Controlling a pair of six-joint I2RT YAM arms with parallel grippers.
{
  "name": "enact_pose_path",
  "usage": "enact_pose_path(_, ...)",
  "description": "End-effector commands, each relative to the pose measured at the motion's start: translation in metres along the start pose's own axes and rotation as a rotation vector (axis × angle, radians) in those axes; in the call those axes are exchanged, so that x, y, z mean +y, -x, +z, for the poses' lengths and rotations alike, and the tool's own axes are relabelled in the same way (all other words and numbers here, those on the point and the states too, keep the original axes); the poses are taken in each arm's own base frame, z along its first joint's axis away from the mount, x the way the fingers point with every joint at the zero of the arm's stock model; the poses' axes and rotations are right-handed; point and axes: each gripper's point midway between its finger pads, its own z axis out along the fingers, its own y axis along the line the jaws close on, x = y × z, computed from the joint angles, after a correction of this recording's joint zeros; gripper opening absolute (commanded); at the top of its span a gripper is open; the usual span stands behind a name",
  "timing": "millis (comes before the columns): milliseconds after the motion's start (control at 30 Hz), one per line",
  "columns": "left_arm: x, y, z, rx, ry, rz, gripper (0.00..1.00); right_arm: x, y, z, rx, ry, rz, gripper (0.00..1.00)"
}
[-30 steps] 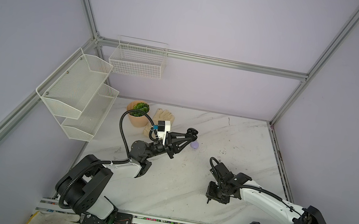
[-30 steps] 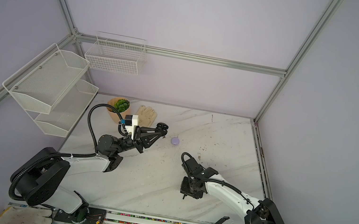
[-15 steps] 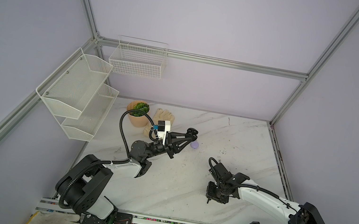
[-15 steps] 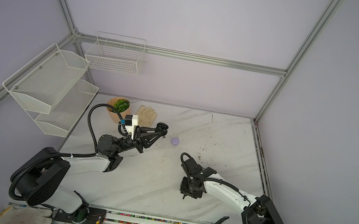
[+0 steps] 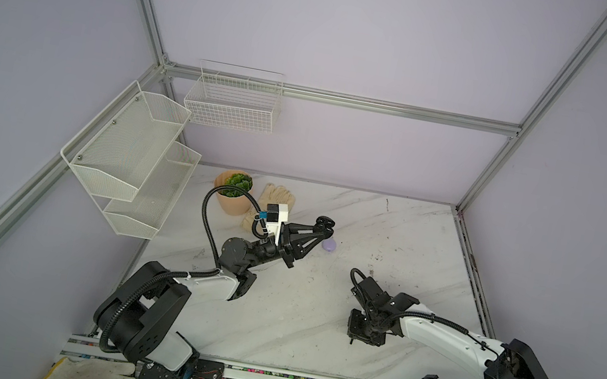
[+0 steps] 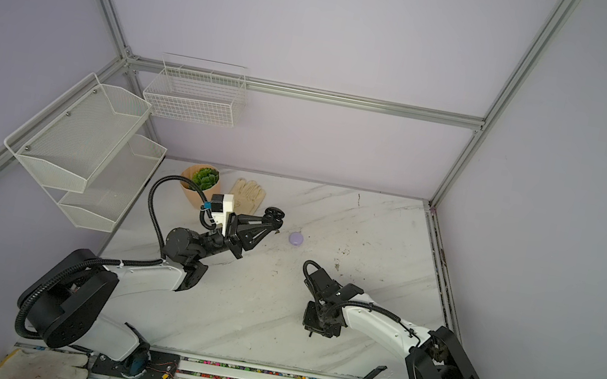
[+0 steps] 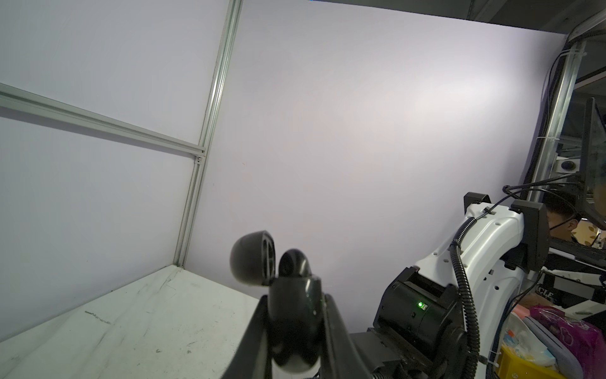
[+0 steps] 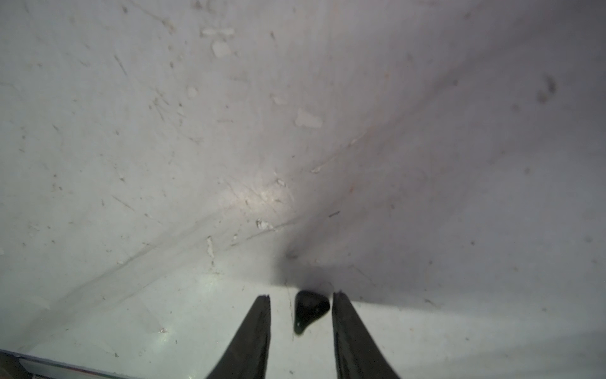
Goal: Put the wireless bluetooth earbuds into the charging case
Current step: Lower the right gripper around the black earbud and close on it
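Black earbud between parted jaws of right gripper, ungrasped, left gripper clamping black case

Your left hand clamps the black charging case, its lid swung open. One black earbud lies on the surface between your right hand's parted jaws. The round lilac case sits well apart from it.

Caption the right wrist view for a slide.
Right gripper, jaws open, straddles a black earbud lying on the scuffed marble table.
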Motion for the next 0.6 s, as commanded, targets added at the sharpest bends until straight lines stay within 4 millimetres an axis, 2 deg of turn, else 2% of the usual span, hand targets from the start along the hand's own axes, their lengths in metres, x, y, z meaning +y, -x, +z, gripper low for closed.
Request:
enact_pose_path(0, -0.0012, 0.0062, -0.0056, -0.035, 0.002, 0.045, 0.00, -0.0049, -0.0049, 0.0015, 0.011, -0.018, 0.010, 0.35)
enact_pose_path(567, -0.0014, 0.0075, -0.0069, -0.038, 0.005, 0.043, 0.00, -0.0087, -0.0034, 0.0057, 0.012, -0.057, -0.011, 0.28)
